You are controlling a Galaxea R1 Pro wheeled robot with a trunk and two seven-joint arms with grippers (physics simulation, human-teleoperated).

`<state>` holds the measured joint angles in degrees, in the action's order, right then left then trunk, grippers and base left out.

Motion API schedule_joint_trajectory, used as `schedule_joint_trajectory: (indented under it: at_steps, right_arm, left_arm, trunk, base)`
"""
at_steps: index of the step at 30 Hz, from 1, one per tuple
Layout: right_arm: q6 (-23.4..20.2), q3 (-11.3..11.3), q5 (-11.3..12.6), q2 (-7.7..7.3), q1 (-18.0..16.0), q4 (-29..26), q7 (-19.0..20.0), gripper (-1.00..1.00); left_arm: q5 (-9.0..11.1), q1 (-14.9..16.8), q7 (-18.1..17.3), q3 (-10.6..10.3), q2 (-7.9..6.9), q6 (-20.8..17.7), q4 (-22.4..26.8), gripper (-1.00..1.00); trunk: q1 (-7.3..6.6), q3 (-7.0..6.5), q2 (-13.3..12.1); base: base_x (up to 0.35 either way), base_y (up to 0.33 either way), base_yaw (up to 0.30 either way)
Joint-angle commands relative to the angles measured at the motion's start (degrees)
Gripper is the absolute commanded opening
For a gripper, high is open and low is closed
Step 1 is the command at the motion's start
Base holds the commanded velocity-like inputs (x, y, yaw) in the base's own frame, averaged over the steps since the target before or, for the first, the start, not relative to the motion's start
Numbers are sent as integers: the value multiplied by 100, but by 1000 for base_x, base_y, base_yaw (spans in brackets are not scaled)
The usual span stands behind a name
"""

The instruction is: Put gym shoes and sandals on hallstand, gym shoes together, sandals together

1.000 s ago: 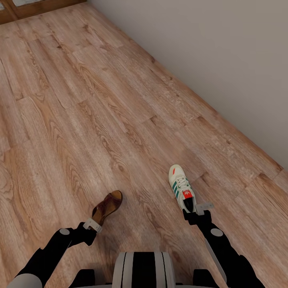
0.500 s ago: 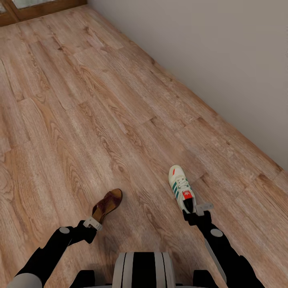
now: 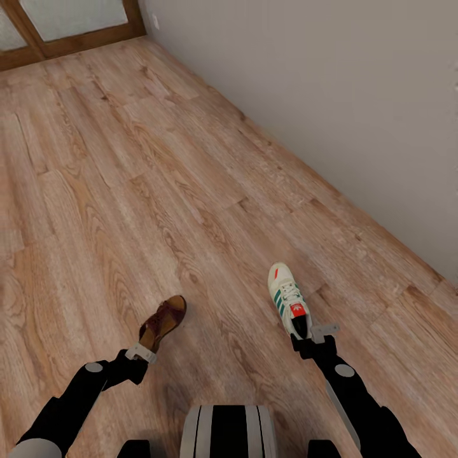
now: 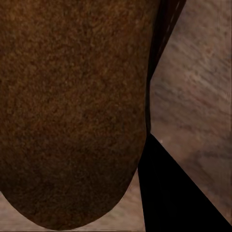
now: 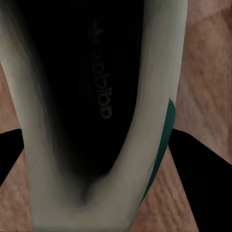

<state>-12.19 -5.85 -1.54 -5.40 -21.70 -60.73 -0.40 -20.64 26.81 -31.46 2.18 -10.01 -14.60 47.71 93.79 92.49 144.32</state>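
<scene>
In the head view the heel of the sandal point(image 3: 161, 323) is covered by the left tool point(image 3: 141, 353), so how the fingers sit on it cannot be read. The heel of the gym shoe point(image 3: 289, 302) is likewise behind the right tool point(image 3: 313, 335). Both arms run off the bottom edge. The door point(image 3: 63, 25) at the far end of the corridor floor point(image 3: 159, 191) is cut by the top edge.

In the left wrist view the sandal's brown footbed point(image 4: 72, 111) runs past the frame and is blurred. In the right wrist view the shoe's dark insole point(image 5: 92, 72) carries a soft but readable adidas logo and name, and the toe is cut off.
</scene>
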Motion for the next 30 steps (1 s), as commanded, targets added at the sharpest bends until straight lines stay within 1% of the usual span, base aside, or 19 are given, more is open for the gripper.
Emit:
schedule_joint_trajectory:
  at_steps: [1, 4, 5, 6, 7, 8, 9, 10, 11, 14, 15, 16, 18, 19, 22, 23, 25, 26, 30]
  right_arm:
    - [-34, -11, -14, -5, -1, -9, -1, -100]
    - [-26, -12, -13, -5, -1, -9, -2, -100]
    - [-23, -13, -13, -5, -1, -9, -3, -100]
    - [-27, -13, -13, -5, -1, -9, -3, -100]
    - [-28, -13, -13, -5, -1, -9, -3, -100]
    - [-28, -13, -13, -5, -1, -3, -4, -100]
    - [-21, -11, -24, -13, -1, 8, -4, -100]
    - [-14, -9, -26, -28, -1, 18, -4, -100]
    - [-12, -8, -27, -35, -1, 26, -4, -100]
    - [4, -5, -34, -56, -1, 91, -5, -100]
    - [8, -5, -35, -58, 1, 105, -7, -100]
    - [20, -5, -40, -61, 4, 129, -12, -100]
    - [46, -3, -48, -66, 13, 154, -15, -100]
    - [88, 0, -54, -71, 39, 194, -17, -100]
    - [191, 2, -55, -77, 136, 297, -25, -100]
    - [300, 3, -56, -79, 224, 369, -30, -100]
    - [441, 4, -56, -81, 311, 434, -33, -100]
    - [604, 4, -56, -82, 411, 487, -35, -100]
    - [1043, 6, -57, -83, 699, 578, -38, -100]
  left_arm:
    - [-33, -3, -53, 68, 6, -24, 7, -100]
    - [-30, -3, -53, 225, 7, -9, -11, -100]
    - [-22, -1, -53, 346, 10, 7, -18, -100]
    - [-1, -30, -53, 680, 35, 199, -48, -100]
    - [12, -67, -51, 782, 49, 316, -56, -100]
    - [53, -141, -43, 932, 72, 507, -62, -100]
    - [201, -270, 7, 1156, 94, 780, -67, -100]
    - [284, -350, 32, 1235, 97, 854, -68, -100]
    - [332, -394, 43, 1273, 99, 886, -68, -100]
    - [596, -626, 82, 1473, 102, 1061, -68, -100]
    - [649, -671, 87, 1514, 103, 1112, -68, -100]
    - [754, -766, 93, 1600, 103, 1241, -72, -100]
    - [848, -863, 99, 1684, 104, 1399, -84, -100]
    - [924, -956, 104, 1757, 104, 1575, -111, -100]
    - [1008, -1077, 109, 1855, 104, 1845, -185, -100]
    - [1053, -1133, 111, 1911, 104, 2021, -271, -100]
    - [1093, -1168, 112, 1966, 106, 2189, -393, -100]
    - [1128, -1191, 114, 2017, 108, 2351, -544, -100]
    - [1232, -1223, 117, 2150, 122, 2713, -893, -100]
  trunk:
    - [-3, -19, 0]
    - [-11, -86, -4]
    - [-13, -108, -6]
    - [-16, -131, -7]
    - [-18, -157, -8]
    - [-21, -185, -10]
    - [-24, -215, -11]
    - [-26, -245, -12]
    - [-29, -275, -14]
    - [-36, -367, -18]
    - [-39, -398, -19]
    - [-42, -429, -20]
    - [-47, -491, -23]
    - [-49, -521, -24]
    - [-57, -614, -28]
    - [-60, -645, -30]
    - [-65, -706, -32]
    - [-67, -737, -34]
    - [-78, -861, -39]
  base:
    - [0, 0, 0]
    - [0, 0, 0]
    - [0, 0, 0]
    - [0, 0, 0]
    - [0, 0, 0]
    - [0, 0, -20]
    - [0, 0, -87]
    - [0, 0, -99]
    - [0, 0, -103]
    - [0, 0, -112]
    - [0, 0, -116]
    - [0, 0, -118]
    - [0, 0, -119]
    - [0, 0, -122]
    - [0, 0, -127]
    - [0, 0, -131]
    - [0, 0, -133]
    - [0, 0, -134]
    - [0, 0, -135]
